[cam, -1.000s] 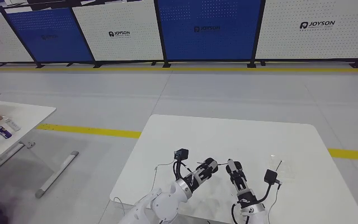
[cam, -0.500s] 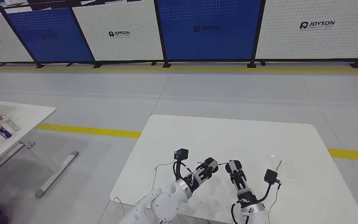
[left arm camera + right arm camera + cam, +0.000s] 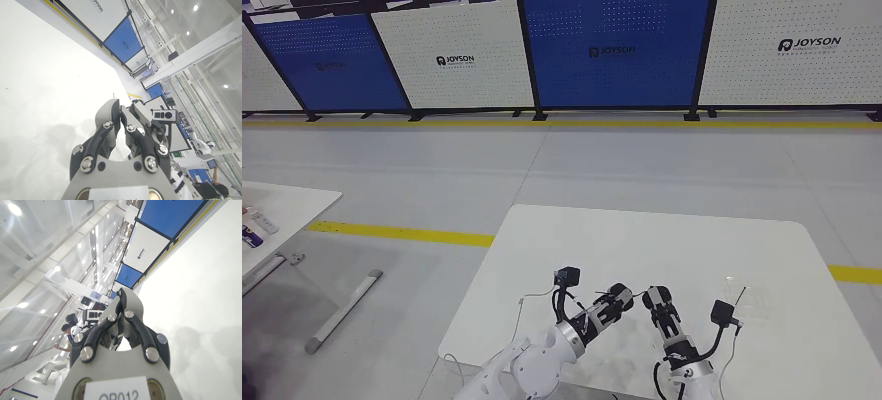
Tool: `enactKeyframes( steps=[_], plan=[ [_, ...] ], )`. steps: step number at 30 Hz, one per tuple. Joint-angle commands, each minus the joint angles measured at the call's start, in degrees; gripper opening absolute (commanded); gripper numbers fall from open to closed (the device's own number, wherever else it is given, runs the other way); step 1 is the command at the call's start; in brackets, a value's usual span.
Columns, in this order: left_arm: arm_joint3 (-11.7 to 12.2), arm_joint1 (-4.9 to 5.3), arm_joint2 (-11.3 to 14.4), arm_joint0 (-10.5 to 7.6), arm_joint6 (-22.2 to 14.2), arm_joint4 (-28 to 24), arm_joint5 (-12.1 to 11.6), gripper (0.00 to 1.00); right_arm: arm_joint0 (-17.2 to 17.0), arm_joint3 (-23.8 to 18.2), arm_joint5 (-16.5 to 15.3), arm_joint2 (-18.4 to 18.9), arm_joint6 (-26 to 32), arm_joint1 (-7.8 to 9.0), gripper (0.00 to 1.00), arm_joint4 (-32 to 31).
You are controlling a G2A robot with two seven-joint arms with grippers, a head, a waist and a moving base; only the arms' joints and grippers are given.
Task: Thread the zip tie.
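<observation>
Two sets of jaws meet near the middle of the tabletop in the top view, the left jaws at 9 o'clock of the right jaws, tips almost touching. One zip tie (image 3: pixel 637 293), a thin black strap, bridges the short gap between them above the white surface.

The left wrist view adds detail. The left jaws are pressed nearly together, with only a slit between the ribbed pads (image 3: pixel 116 110), and they pinch the zip tie (image 3: pixel 129 107). Its fine end pokes out past the tips, and the rest runs to the right jaws just behind. The right wrist view shows the right jaws pressed tight together, a small black piece of the zip tie (image 3: pixel 118 293) nipped at their very tip. The closed fingers (image 3: pixel 132 302) hide the rest of the strap there.

Each wrist view shows one black camera module, the other arm's, behind the jaws (image 3: pixel 164 115) (image 3: pixel 92 314).

Farther out, the top view shows one clear plastic bag (image 3: pixel 737 293) lying flat at 3 o'clock of the right jaws, apart from them. One second table (image 3: pixel 287 205) sits at the 9 o'clock edge. A yellow floor line (image 3: pixel 402 233) passes behind the tabletop, and a row of blue and white panels (image 3: pixel 617 50) stands at 12 o'clock.
</observation>
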Motion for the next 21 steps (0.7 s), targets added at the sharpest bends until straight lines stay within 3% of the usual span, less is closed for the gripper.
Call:
enactKeyframes(
  steps=[1,2,5,21],
  plan=[
    [0.0,-0.02,0.0,0.06,0.2,0.0,-0.1,0.13,-0.1,0.0,0.0,0.1,0.0,0.01,0.00,0.1],
    [-0.1,-0.01,0.0,0.07,0.3,0.1,-0.1,0.27,-0.1,0.0,0.0,0.1,-0.1,0.01,0.00,0.1],
    [-0.1,-0.01,0.0,0.09,0.2,0.2,-0.1,0.28,-0.2,-0.1,0.2,0.1,-0.3,0.01,0.00,0.0],
    [0.0,-0.04,-0.7,0.23,1.0,-0.3,0.0,0.09,-0.5,-0.3,1.3,0.5,-2.0,-0.03,0.00,-1.0]
  ],
)
